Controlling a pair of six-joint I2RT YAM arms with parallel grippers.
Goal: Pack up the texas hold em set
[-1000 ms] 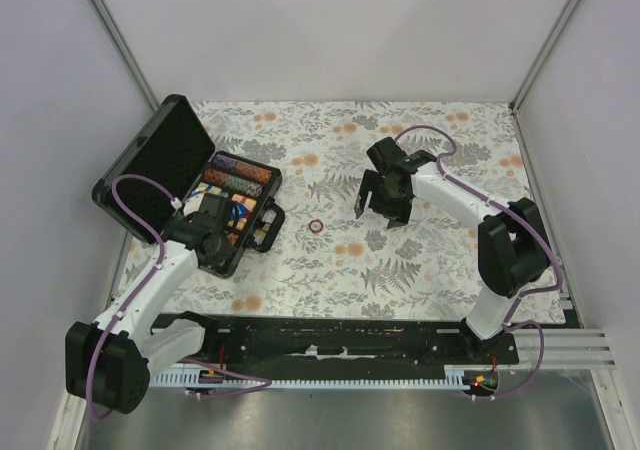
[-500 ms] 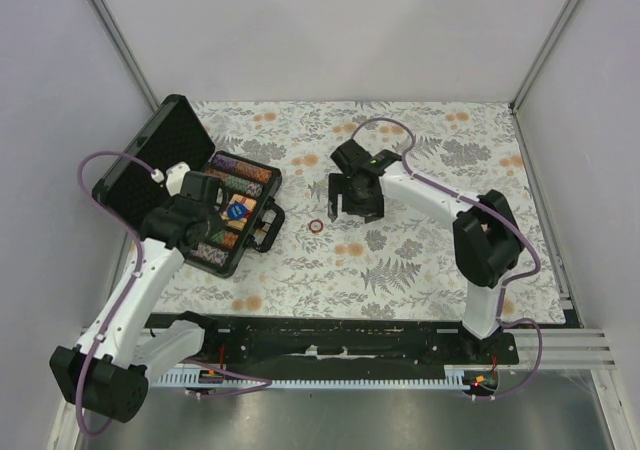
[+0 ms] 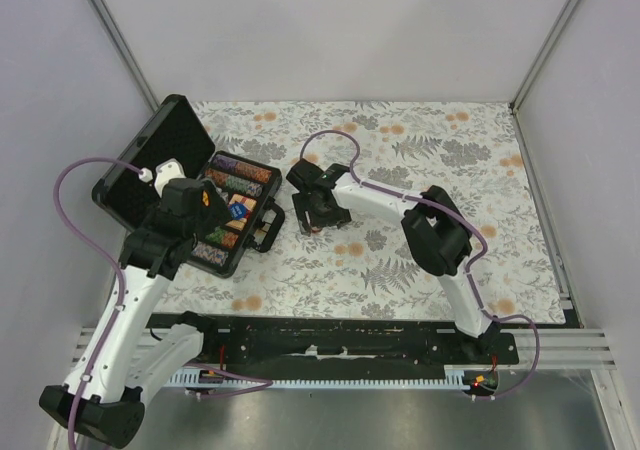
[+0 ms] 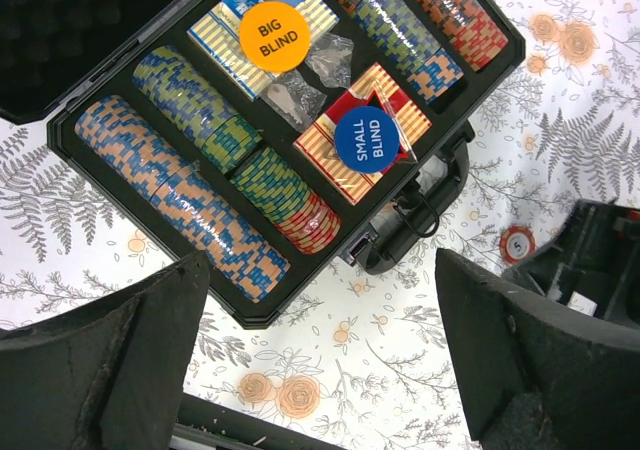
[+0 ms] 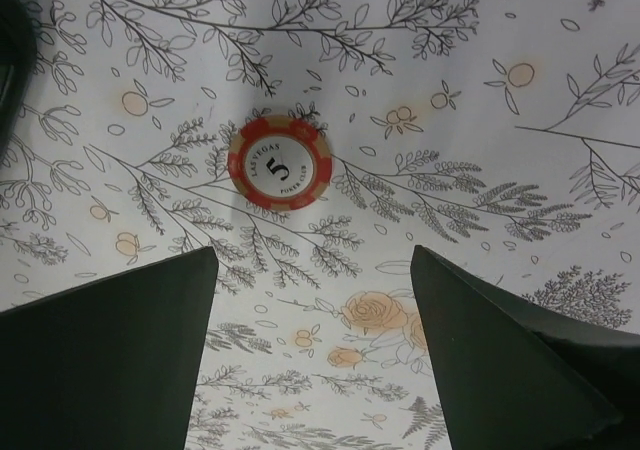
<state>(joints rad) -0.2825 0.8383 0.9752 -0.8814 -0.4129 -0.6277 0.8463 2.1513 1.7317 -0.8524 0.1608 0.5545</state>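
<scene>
**Stray red chip (image 5: 279,163) flat on the floral cloth (image 5: 480,90), left of the tabletop's centre, just off the handle side of the open case (image 4: 60,30) by the left edge.**

The right gripper (image 5: 312,255) hangs close over the chip, fingers apart and empty. The left gripper (image 4: 320,270) hovers above the case, fingers likewise spread with nothing between them. The chip looks light, stiff and thin, probably smooth-edged. A pinch across opposite rim edges, tips pressed to the cloth, seems the best hold, as it may skid or flip.
</scene>
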